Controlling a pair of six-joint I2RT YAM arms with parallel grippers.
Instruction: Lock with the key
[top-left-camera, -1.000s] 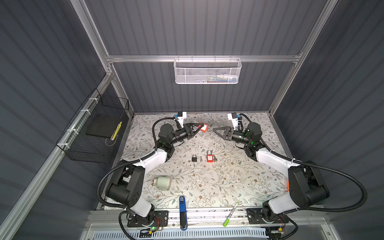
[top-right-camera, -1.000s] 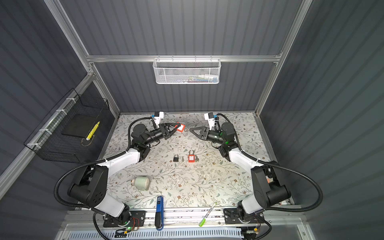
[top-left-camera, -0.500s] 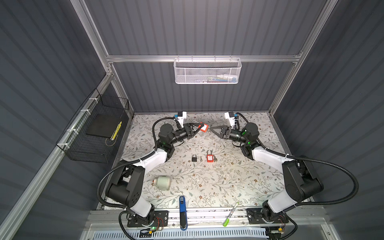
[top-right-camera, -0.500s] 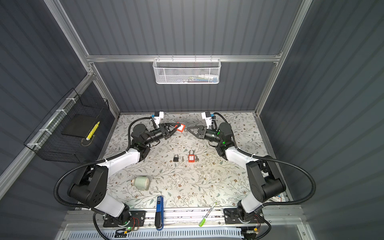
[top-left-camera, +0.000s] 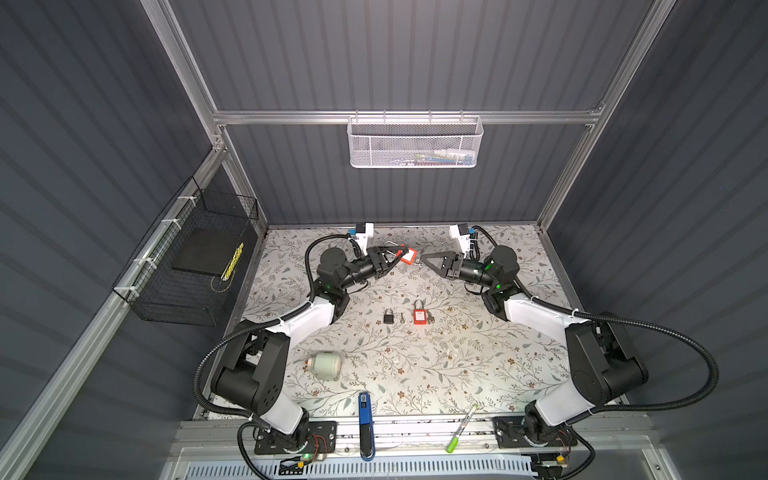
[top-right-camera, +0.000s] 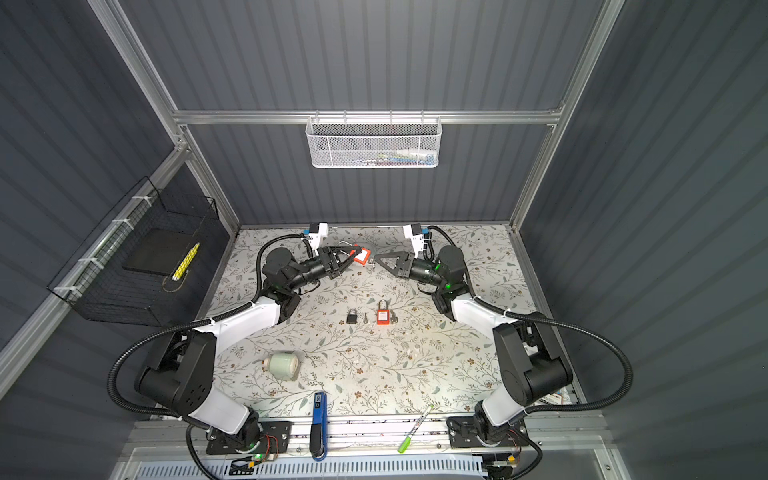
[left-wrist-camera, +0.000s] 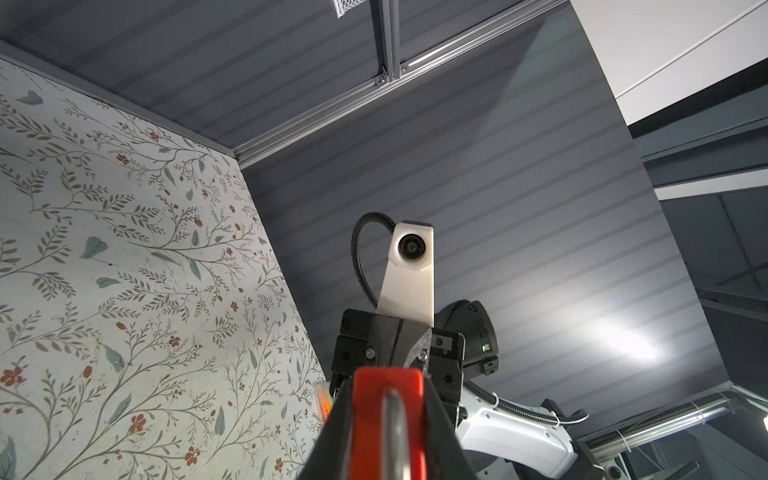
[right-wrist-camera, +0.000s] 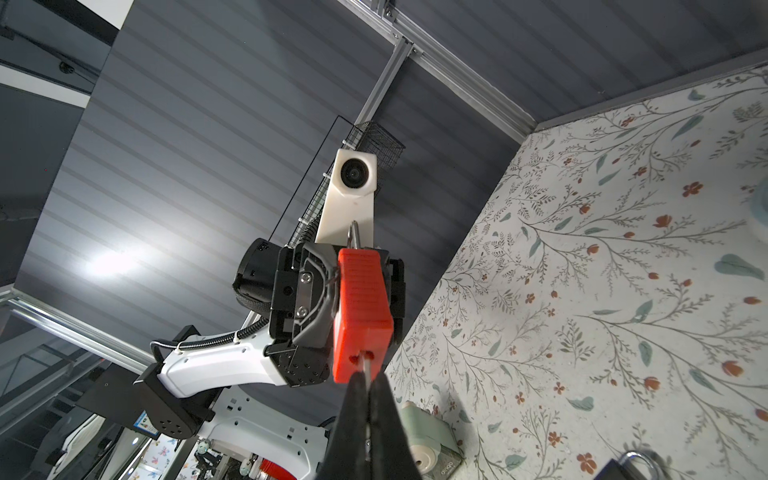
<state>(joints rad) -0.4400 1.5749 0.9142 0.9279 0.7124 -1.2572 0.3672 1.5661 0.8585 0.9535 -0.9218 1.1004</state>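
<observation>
- Right gripper (right-wrist-camera: 365, 399): fingers pressed fully together on the key (right-wrist-camera: 366, 365), with only its thin metal blade in sight, running from the fingertips into the keyhole.
- Left gripper (top-left-camera: 394, 258): closed onto the red padlock (top-left-camera: 408, 256), gripping its body from both sides; in the left wrist view, black fingers (left-wrist-camera: 328, 440) flanking the red body.
- Red padlock held up off the table at the far middle, between the two arms; keyhole end toward the right gripper, silver shackle end toward the left wrist.
- In both top views, the two grippers tip to tip, joined only by padlock and key.
- Down on the floral table (top-left-camera: 457, 353), around the middle: a black padlock (top-left-camera: 389, 318), a small loose key (top-left-camera: 402, 319) just to its right, then a second red lock (top-left-camera: 419, 315) with more key metal just beside its right edge.
- Near left of the table: a pale green roll (top-left-camera: 326, 365) lying on its side.
- At the near edge: a blue tool (top-left-camera: 365, 419) and a green marker (top-left-camera: 461, 428), well apart.
- On the far wall, a white mesh basket (top-left-camera: 415, 141); on the left wall, a black wire basket (top-left-camera: 187, 257).
</observation>
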